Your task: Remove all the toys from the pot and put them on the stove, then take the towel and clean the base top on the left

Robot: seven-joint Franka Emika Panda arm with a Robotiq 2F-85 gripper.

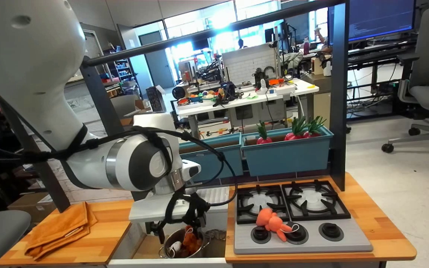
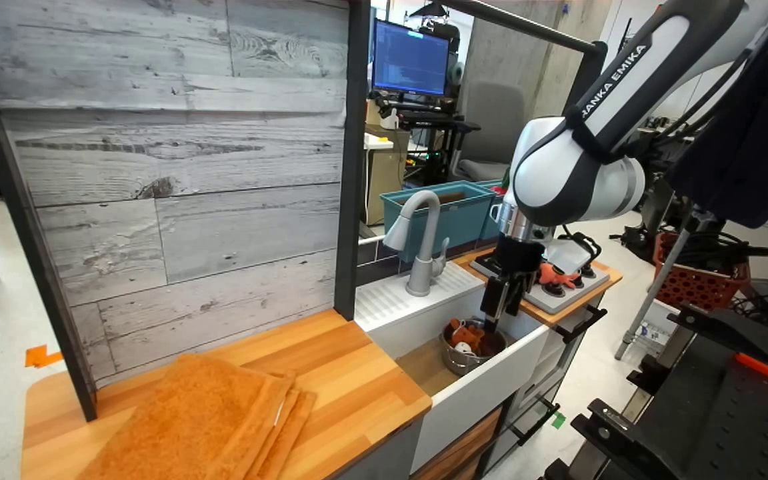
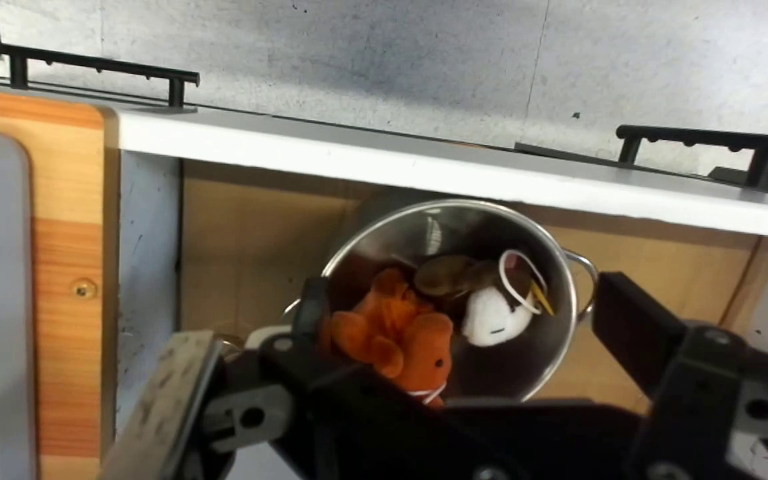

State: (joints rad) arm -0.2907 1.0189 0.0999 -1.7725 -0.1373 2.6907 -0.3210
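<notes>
A: In an exterior view, what is set where?

B: The orange towel [image 2: 191,420] is placed folded on the wooden desk [image 2: 357,377], presumably because wiping is meant to come last. The steel pot [image 2: 462,363] is stood inside the white sink [image 2: 484,387], where sliding is probably limited.

A: And the stove [image 1: 328,247], as shown in an exterior view?

B: A coral plush toy [image 1: 273,223] is laid there by the front knobs [image 1: 331,230], where toys are wanted by the task; the unloading can be judged only partly done.

A: What is given by the wrist view?

B: The end effector [image 3: 459,290] is poised above the pot, its jaws spread wide with nothing gripped, apparently so that a toy can be straddled. Inside, an orange plush animal [image 3: 391,327] is seen on the stove side, partly hidden behind a jaw, and a white-headed plush toy [image 3: 496,317] is set just beside it.

A: And the brown patch [image 3: 441,275]?

B: Too dim to be told; a further toy, or the white one's body.

A: Could the jaws be lowered straight?

B: With the rim framed between them, it might be struck; centring on one toy seems called for.
</notes>
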